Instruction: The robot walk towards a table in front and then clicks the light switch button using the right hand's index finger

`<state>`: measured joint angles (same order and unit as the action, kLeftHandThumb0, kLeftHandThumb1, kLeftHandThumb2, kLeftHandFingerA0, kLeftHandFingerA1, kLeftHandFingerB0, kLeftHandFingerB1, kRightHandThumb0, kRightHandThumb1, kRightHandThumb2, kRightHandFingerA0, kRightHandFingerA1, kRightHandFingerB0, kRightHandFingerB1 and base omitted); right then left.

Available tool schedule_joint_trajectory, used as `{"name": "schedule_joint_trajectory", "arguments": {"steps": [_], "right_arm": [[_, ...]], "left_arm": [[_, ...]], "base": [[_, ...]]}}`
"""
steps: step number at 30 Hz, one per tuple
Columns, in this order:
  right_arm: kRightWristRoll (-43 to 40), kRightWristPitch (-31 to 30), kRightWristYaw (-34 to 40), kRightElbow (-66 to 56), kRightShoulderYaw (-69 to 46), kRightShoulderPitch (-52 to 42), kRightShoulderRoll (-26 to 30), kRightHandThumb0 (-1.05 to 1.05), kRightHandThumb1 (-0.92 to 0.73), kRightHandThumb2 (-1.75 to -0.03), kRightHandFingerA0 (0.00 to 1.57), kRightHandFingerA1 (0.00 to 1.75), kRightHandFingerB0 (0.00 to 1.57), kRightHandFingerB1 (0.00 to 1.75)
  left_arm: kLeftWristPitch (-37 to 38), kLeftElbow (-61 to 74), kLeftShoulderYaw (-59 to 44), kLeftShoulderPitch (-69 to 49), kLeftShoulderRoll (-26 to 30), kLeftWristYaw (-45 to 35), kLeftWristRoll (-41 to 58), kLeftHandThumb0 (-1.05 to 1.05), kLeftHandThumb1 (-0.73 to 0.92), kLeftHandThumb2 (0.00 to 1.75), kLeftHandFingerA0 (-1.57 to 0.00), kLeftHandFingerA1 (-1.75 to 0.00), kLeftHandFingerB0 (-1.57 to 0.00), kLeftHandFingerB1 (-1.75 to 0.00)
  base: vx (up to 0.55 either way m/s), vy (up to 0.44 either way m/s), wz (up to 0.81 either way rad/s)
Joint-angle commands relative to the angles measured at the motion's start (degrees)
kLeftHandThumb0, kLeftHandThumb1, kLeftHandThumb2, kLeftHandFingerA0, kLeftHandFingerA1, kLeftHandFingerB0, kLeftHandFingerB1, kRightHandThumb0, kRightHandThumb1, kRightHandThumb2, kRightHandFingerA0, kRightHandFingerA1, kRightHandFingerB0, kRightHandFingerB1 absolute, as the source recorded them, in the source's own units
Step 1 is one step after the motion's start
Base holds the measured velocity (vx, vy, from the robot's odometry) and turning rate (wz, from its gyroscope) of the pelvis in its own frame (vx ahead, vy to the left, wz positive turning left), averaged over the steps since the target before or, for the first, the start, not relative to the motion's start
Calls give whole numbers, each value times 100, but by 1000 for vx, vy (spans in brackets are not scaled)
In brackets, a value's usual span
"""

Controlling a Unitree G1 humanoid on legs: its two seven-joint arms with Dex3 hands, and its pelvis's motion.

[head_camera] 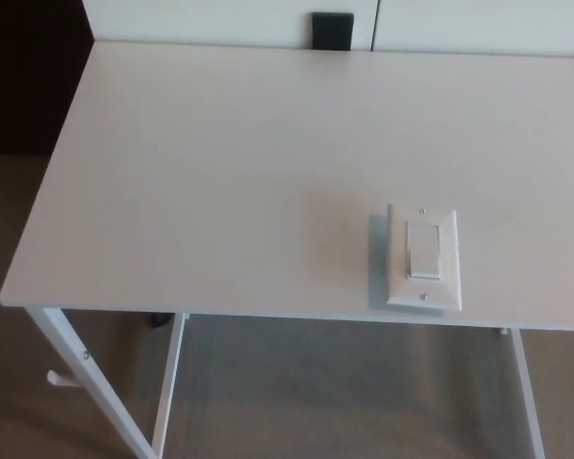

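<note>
Beyond the far edge stands a white panel wall [220, 17], split by a thin vertical seam right of centre. A small black block [332, 30] sits at its foot, just left of that seam. Far left, a dark recess [29, 76] fills the corner. Down below, tan carpet [19, 382] covers the floor on the near left. A little white hook [59, 380] juts out low on the left, and a small dark object [159, 319], too hidden to identify, peeks out nearby.
</note>
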<state>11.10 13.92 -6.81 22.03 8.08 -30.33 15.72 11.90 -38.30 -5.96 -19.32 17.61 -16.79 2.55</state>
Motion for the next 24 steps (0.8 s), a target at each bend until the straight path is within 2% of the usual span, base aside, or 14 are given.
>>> {"name": "schedule_joint_trajectory", "arguments": {"steps": [1, 3, 4, 8, 9, 10, 11, 13, 16, 17, 20, 22, 23, 24], "right_arm": [[2, -63, -39, -92, -35, -72, 83, -66, -54, -58, 65, 43, 51, 38], [6, -67, -30, -65, -28, -72, 77, -66, -54, -58, 66, 42, 51, 38], [21, -90, -28, -106, -21, -88, 84, -68, -44, -83, 59, 54, 46, 50], [37, -17, -1, 18, -14, -4, 85, -70, -44, -84, 58, 53, 44, 49], [56, 14, 21, 39, -9, 5, 88, -67, -55, -59, 65, 43, 51, 38], [84, 65, 55, 75, -1, 20, 91, -67, -55, -59, 65, 43, 51, 38], [34, 276, 138, 32, -31, -41, 24, -68, -44, -83, 61, 54, 47, 50], [-58, 595, 211, -50, -73, -263, -40, -65, -45, -81, 61, 53, 47, 49], [-647, 281, -401, -1604, -115, -736, 25, -66, -45, -80, 56, 51, 47, 48], [-1002, -8, -733, -2973, -138, -1132, 280, -72, -50, -64, 59, 42, 48, 39], [-1368, -177, -956, -4141, -264, -1389, 529, -73, -49, -82, 53, 49, 43, 46], [-1610, -384, -1022, -4710, -336, -1550, 622, -74, -49, -82, 52, 48, 43, 46], [-2021, -234, -1085, -5519, -494, -1802, 797, -65, -60, -59, 57, 38, 48, 36], [-2066, -287, -1078, -5835, -571, -1946, 850, -66, -49, -89, 54, 54, 31, 43]], "left_arm": [[175, -30, -7, -16, 35, 32, -63, -25, 61, 58, -44, -43, -33, -34], [214, 0, 12, -48, 40, 60, -99, -26, 61, 58, -44, -42, -33, -34], [193, -93, 14, -1, 50, 53, -100, -29, 60, 58, -45, -41, -35, -34], [136, -108, 7, 35, 41, 48, -68, -27, 60, 57, -47, -41, -34, -34], [145, -126, 3, 39, 38, 42, -61, -27, 60, 58, -46, -42, -36, -34], [158, -152, -3, 46, 33, 32, -50, -27, 60, 58, -46, -42, -36, -34], [100, -92, -3, 47, 59, 32, -56, -29, 59, 57, -47, -41, -35, -34], [147, -81, 4, -26, 74, -13, -54, -29, 59, 57, -46, -41, -35, -34], [174, -60, 5, 37, 100, -39, -54, -29, 60, 57, -46, -41, -34, -34], [143, -40, 36, 47, 107, 21, -115, -30, 60, 58, -46, -42, -34, -34], [28, 57, 46, 50, 94, 55, -113, -29, 61, 58, -47, -41, -34, -33], [40, 92, 33, 19, 81, 49, -85, -29, 61, 58, -47, -42, -34, -34], [111, 31, 7, 32, 82, -1, -41, -29, 60, 57, -47, -43, -34, -34], [99, 47, -3, 2, 85, -20, -21, -29, 60, 58, -46, -42, -34, -34]], "base": [[-9, -98, 2], [2, -95, 3], [7, -83, 1], [0, 0, 0], [0, 0, 0], [0, 0, 0], [0, 0, 0], [0, 0, 0], [0, 0, 0], [0, 0, 0], [0, 0, 0], [0, 0, 0], [0, 0, 0], [0, 0, 0]]}}
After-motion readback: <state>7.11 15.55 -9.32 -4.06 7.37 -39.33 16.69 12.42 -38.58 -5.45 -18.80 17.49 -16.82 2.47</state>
